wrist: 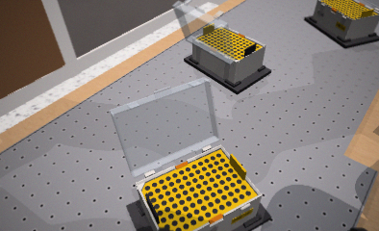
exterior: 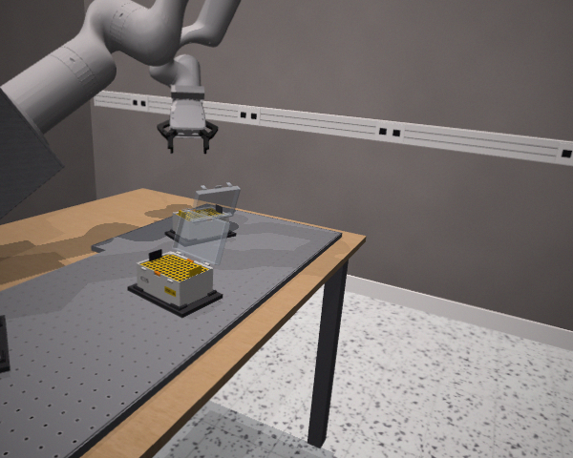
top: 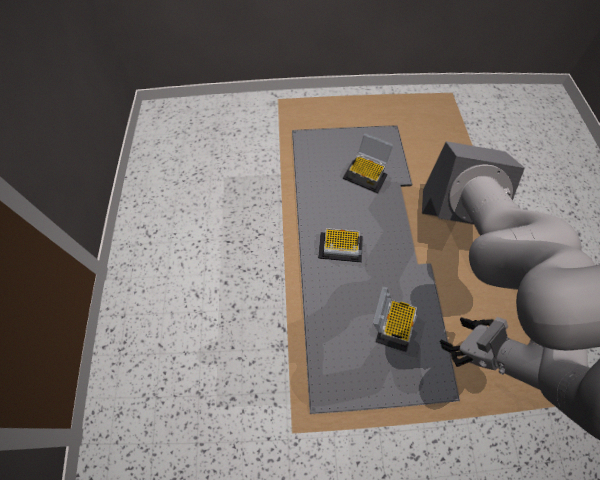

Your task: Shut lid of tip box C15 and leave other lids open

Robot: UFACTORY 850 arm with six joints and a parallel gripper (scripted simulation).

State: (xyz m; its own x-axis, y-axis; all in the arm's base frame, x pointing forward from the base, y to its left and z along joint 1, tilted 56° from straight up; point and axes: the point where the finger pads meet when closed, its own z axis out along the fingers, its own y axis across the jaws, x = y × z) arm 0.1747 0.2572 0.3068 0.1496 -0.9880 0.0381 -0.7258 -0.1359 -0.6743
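Three tip boxes with yellow tip racks sit on black holder plates on the grey breadboard. The box nearest my gripper [top: 396, 320] [wrist: 198, 194] has its clear lid [wrist: 164, 125] standing open. The middle box [top: 341, 242] [exterior: 176, 283] [wrist: 229, 50] has its lid [exterior: 201, 239] raised. The far box [top: 366, 167] [wrist: 349, 19] has its lid [top: 377, 147] raised too. I cannot read any sticker. My gripper [top: 453, 335] [exterior: 187, 146] is open and empty. It hangs high above the table, off to the side of the nearest box. Its fingers do not show in the wrist view.
The robot's grey base block [top: 471, 180] stands on the wooden table top beside the breadboard. The table's long edge [exterior: 257, 315] drops to a speckled floor. A wall with a white rail [exterior: 375, 130] runs behind the table.
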